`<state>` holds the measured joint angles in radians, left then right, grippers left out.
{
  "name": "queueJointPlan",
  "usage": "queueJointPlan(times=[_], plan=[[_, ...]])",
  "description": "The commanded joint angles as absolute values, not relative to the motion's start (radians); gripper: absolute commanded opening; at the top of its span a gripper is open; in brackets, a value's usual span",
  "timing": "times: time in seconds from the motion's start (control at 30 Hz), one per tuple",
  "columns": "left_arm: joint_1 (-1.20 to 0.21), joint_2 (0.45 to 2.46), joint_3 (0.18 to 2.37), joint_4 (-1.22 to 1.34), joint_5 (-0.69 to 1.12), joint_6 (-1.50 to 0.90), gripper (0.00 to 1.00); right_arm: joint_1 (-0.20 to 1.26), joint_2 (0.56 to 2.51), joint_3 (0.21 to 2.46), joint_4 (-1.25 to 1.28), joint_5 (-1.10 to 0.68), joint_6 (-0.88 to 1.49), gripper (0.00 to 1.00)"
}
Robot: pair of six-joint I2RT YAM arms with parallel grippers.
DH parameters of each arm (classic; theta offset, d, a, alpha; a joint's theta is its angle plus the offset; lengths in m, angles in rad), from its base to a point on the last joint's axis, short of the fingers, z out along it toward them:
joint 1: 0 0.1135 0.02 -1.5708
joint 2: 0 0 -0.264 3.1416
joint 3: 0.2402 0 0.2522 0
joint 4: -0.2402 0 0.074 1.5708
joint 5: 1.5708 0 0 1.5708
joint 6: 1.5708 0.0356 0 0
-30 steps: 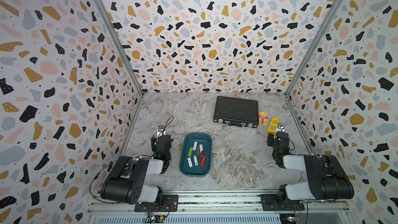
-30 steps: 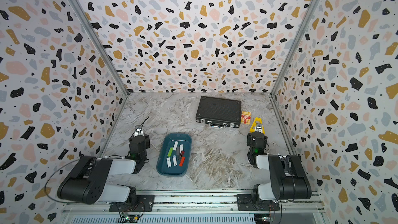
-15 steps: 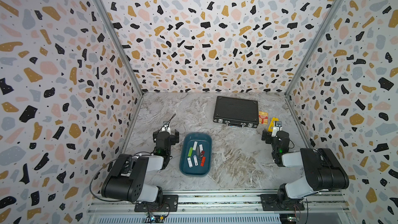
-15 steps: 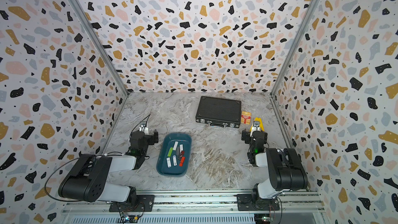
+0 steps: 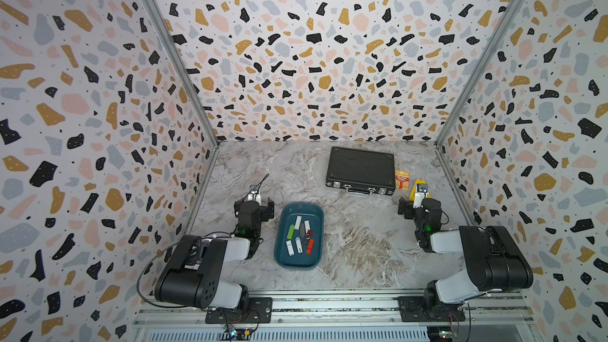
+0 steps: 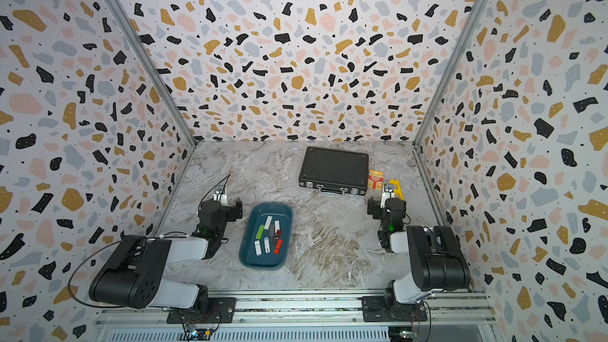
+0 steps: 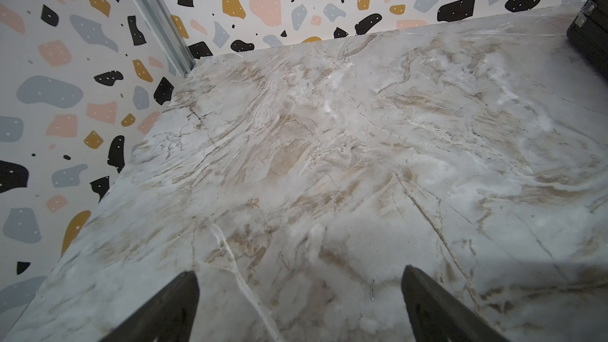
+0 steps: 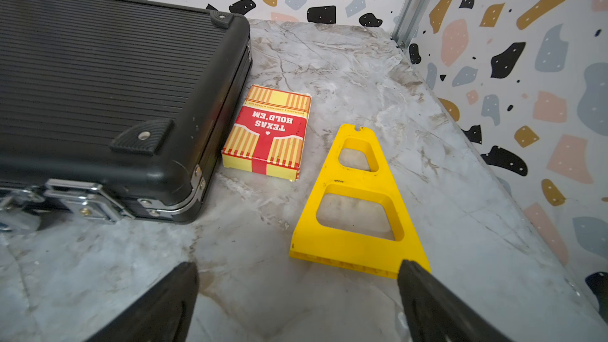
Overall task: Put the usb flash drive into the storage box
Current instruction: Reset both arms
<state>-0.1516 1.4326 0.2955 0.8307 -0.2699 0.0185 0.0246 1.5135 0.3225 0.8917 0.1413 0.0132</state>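
**Workspace seen from the front rail.** A dark teal-blue, shallow plastic storage box [image 5: 316, 259] with rounded corners lies on the marble-patterned surface [image 7: 329, 126] between the two arms, visible in both top views [image 6: 260, 263]. Inside it lie the small USB flash drives [image 5: 298, 245]: one green [image 5: 291, 231], one red [image 5: 309, 246], several white, and a dark one near the middle whose outline is hard to separate from the box floor. They are too small for an exact count or for reading any marking. No drive shows on the bare surface around the box.

**Hidden or cropped.** In the top views the right arm's wrist covers one of its own fingertips. A yellow triangular plastic frame with two cut-out windows [image 8: 352, 179] is mostly covered by the right wrist in a top view [image 5: 418, 181]. The black ribbed briefcase with metal latches [image 5: 360, 169] is cropped to one corner in the left wrist view [image 7: 589, 27]. Just beside the briefcase lies a red-and-yellow playing-card box [image 8: 269, 131].

**Claws.** The left claw [image 7: 299, 269] stands spread wide over bare surface and holds nothing. The right claw [image 8: 296, 262] is likewise spread wide and empty. One of its fingers [image 8: 424, 294] overlaps a corner of the yellow frame in the wrist view; whether they touch cannot be told. The right claw is well apart from the storage box; the left claw is close beside it.
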Motion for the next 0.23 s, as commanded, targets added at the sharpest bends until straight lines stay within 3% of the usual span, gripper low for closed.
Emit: queueJointPlan(times=[0.0,0.2], plan=[[-0.146,1.43,0.314,0.856,-0.26,0.025,1.0,0.026,1.511,0.344,0.898,0.132,0.0,1.0],[-0.145,1.423,0.31,0.858,-0.26,0.025,1.0,0.026,1.509,0.345,0.894,0.132,0.001,1.0]])
